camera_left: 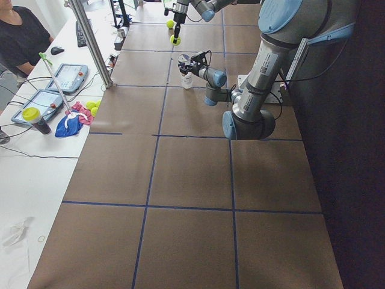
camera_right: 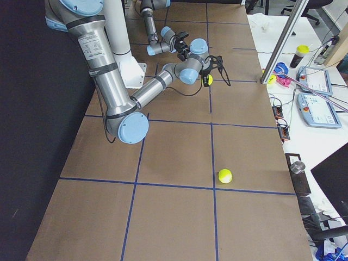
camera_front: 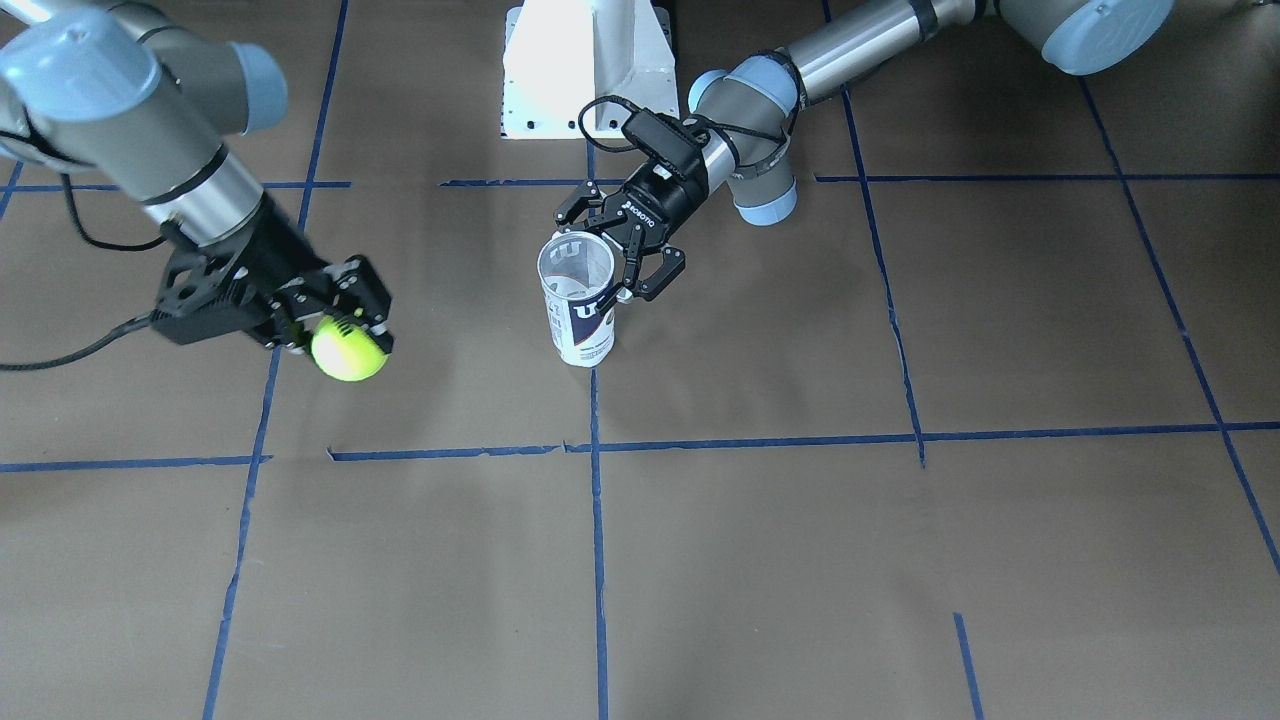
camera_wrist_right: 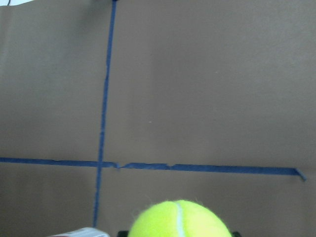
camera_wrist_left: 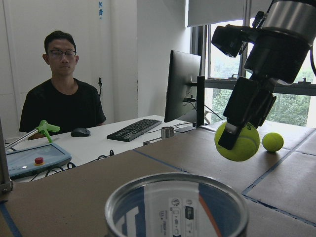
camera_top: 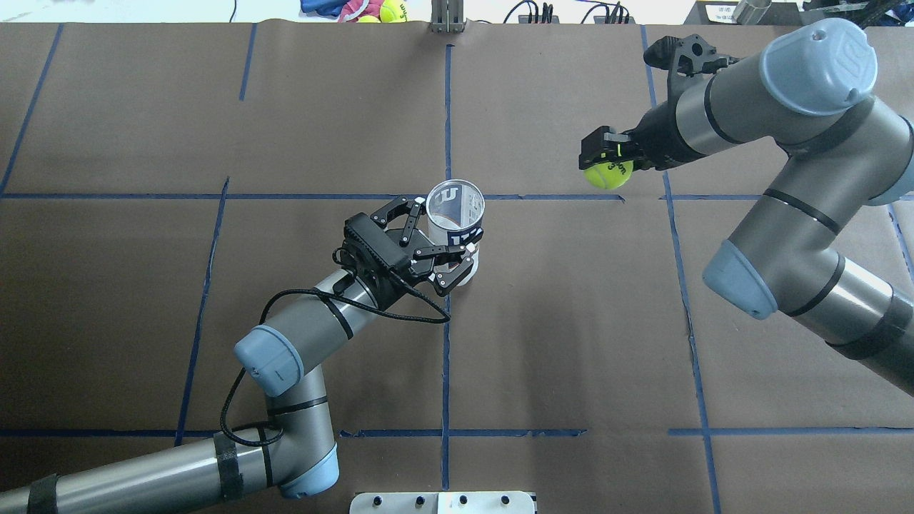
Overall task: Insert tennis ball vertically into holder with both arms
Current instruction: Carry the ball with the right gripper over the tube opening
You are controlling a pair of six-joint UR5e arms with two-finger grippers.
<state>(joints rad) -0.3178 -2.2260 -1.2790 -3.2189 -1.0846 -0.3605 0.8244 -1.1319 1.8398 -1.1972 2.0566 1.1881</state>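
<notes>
Overhead exterior: tennis ball (camera_top: 608, 175) held aloft, holder (camera_top: 457, 232) standing ready for a drop from above.
The holder stood upright, open end up, near the middle of the table (camera_top: 571, 321), so the ball could go in vertically. The left gripper (camera_top: 439, 239) sat at the holder's side with its jaws spread wide, one finger on each side of the wall, probably to steady it. Whether they pressed on it could not be told. The right gripper (camera_top: 605, 163) pinched the tennis ball from above, clear of the table and well apart from the holder, leaving the ball's underside free.
</notes>
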